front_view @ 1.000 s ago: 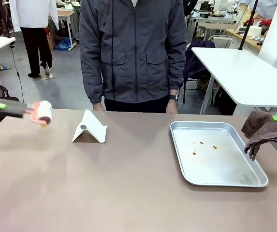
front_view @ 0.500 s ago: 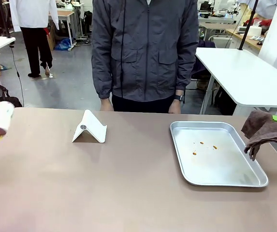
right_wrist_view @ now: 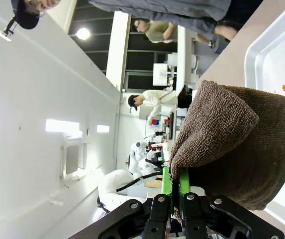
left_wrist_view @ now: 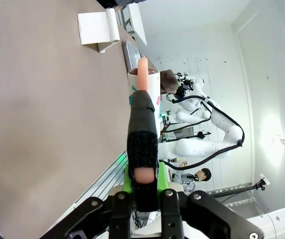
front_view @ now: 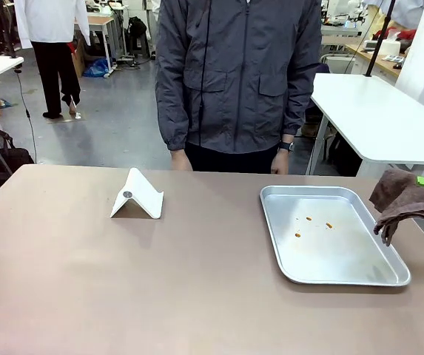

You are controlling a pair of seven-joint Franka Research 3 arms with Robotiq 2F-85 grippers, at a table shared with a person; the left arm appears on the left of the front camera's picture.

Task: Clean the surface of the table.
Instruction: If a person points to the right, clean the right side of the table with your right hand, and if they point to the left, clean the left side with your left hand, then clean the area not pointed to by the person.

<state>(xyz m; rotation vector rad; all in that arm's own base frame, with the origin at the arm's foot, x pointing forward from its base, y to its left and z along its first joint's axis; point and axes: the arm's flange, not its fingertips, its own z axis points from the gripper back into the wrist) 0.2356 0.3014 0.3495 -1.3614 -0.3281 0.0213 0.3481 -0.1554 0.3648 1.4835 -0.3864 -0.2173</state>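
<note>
Table [front_view: 123, 281] stretches across the front view, bearing a crumbed tray [front_view: 308, 188] with a brown cloth [front_view: 400, 201] hanging beside it, while the left wrist view has the left gripper [left_wrist_view: 143, 172] clamped on a lint roller [left_wrist_view: 144, 89] and the right wrist view has the right gripper [right_wrist_view: 173, 179] pinching that cloth, both tools seemingly readied for cleaning.

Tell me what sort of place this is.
Probably a lab or workshop rather than a home. A large brown table carries a metal tray, plain white worktables stand around it, and the grey floor is bare, with people standing about.
</note>
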